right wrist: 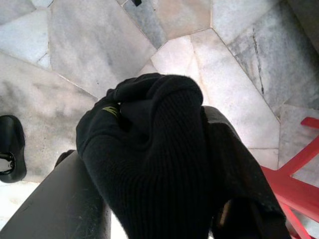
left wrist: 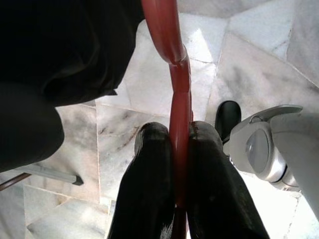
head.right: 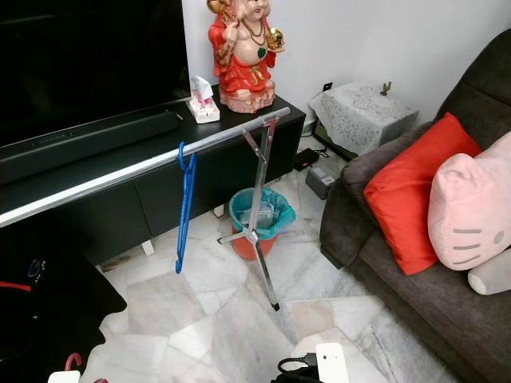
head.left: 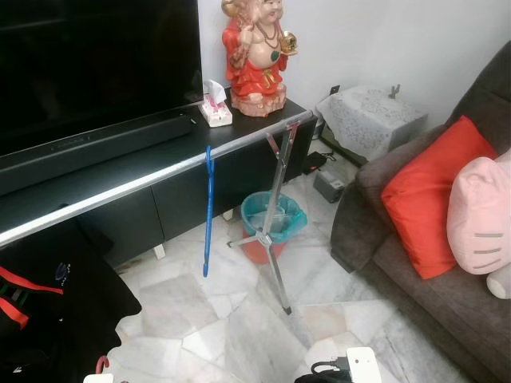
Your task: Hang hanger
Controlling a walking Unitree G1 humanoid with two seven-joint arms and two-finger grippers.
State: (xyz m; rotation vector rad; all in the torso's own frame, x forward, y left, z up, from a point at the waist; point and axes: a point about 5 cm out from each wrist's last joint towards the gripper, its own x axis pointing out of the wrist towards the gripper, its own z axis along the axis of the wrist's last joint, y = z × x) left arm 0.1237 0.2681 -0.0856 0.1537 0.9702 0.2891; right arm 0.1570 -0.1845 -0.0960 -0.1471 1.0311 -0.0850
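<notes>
Gripping a red hanger (left wrist: 178, 84), the left gripper (left wrist: 180, 144) has its 2 black fingers pinched tight on the thin plastic bar, well above the marble floor (head.left: 239, 327). The red hook end just peeks in at the bottom left of the left eye view, under dark clothing (head.left: 48, 311) already draped from the rail.

The right gripper (right wrist: 164, 164) is clamped on a wad of black knit fabric (right wrist: 149, 149), with part of a red frame in sight beside it.

The target is the steel garment rail (head.left: 160, 171), which runs on a slant from the lower left of the head views up toward the far right, ending at its folding leg stand (head.left: 275, 215). 1 blue hanger (head.left: 208, 211) hangs about midway, edge-on.

The rail lies above and forward of both grippers, with the left arm nearer the bare stretch.

Judgement: the open room is the bare rail between the dark clothing and the blue hanger, or past the blue hanger toward the stand. The TV console (head.left: 144, 159) sits close behind the rail, so the hook should come over from the near side. The teal-lined bin (head.left: 271, 223) and the sofa (head.left: 431, 263) are well apart to the right.
</notes>
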